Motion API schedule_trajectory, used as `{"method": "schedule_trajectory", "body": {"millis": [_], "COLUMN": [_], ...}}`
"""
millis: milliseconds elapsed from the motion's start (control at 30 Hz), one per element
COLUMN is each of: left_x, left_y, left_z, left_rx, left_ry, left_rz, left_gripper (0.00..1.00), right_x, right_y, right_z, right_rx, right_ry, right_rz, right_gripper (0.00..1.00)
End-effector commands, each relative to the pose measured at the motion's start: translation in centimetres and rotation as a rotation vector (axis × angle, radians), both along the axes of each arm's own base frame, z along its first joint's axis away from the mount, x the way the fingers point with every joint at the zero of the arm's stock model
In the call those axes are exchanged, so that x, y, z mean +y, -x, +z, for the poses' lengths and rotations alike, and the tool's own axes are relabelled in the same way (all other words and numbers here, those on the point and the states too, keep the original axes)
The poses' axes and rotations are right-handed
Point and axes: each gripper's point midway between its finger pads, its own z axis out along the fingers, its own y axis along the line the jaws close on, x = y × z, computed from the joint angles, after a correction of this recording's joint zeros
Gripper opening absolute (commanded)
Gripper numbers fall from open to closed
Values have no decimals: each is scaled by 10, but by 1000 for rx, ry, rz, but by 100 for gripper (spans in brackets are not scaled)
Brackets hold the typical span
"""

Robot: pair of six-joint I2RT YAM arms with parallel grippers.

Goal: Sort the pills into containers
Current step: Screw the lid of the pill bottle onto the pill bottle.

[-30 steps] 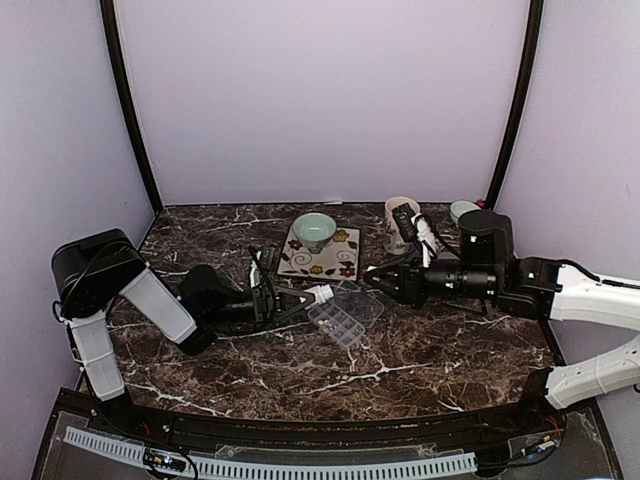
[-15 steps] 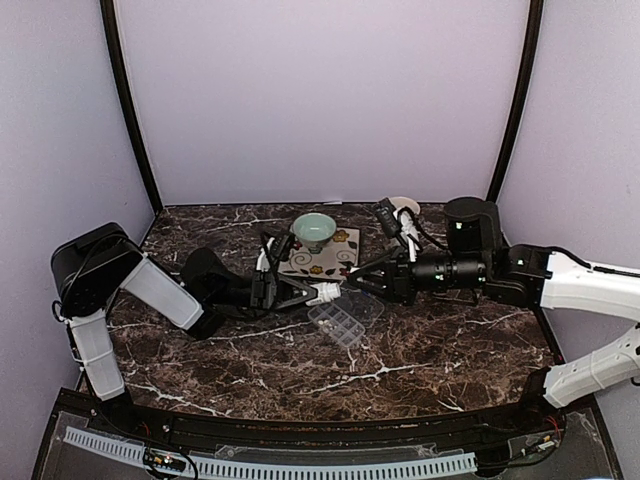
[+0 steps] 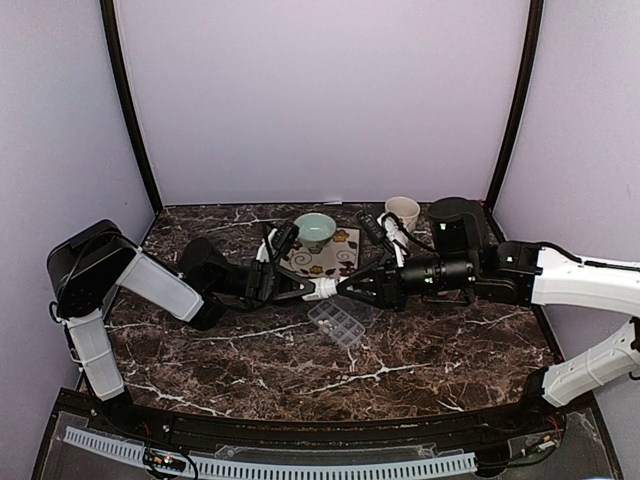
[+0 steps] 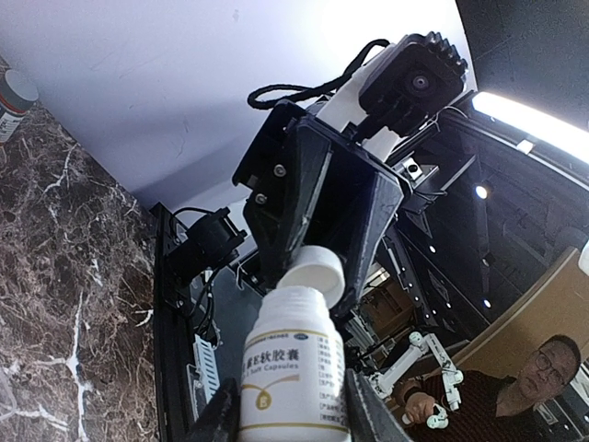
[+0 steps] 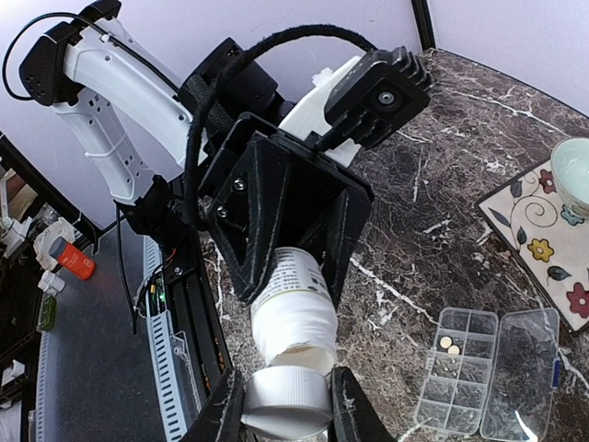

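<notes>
White plastic makes up the small bottle [image 3: 322, 291], which the left gripper [image 3: 310, 291] holds lying on its side above the marble table [image 3: 420, 350]. Its jaws are clamped on the bottle's body, with one finger on each side of the label in the left wrist view. Nose to nose with it, the right gripper [image 3: 343, 288] has its jaws pressed tight on the bottle's cap [image 5: 285, 402], which fills the gap between its fingers. The cap sits at the bottle's mouth and looks a little askew from the left wrist; whether it is still threaded on I cannot tell. Below the two meeting sets of jaws, slightly to their near side, the clear pill box [image 3: 340, 325] lies on the table with its lid folded open flat beside it, and neither gripper touches it. From the right wrist the box lies off to the right of the jaws. Two pale pills [image 5: 445, 343] show at the far end of its compartments [image 5: 456, 378]; any other specks there are too faint to be sure of. Beyond the jaws a flowered tile [image 3: 335, 262] carries a green bowl [image 3: 315, 230], and a pale cup [image 3: 402, 212] stands behind the right gripper.
</notes>
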Motion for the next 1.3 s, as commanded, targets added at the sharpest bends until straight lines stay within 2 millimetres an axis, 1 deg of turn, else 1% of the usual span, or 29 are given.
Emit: {"method": "schedule_trajectory", "body": {"millis": [0,300,733,1267], "left_x": [12,13,11,11], "left_y": [15,18,16,18], "left_z": [42,43,45,44], "left_rx": [-154,-155,-157,-152], "left_ry": [124,118,121,118], "left_rz": [-33,-53,-55,-58], "left_gripper": [0,0,0,0], "right_x": [7,11,17,18], "right_y": [2,2,6,0], "right_z": [15,14,15,25], "right_rx": [-24,-19,-14,-38], "right_ry": [-26,-27,-37,-78], "right_rz": [22,32,51,17], "right_gripper": [0,0,0,0]}}
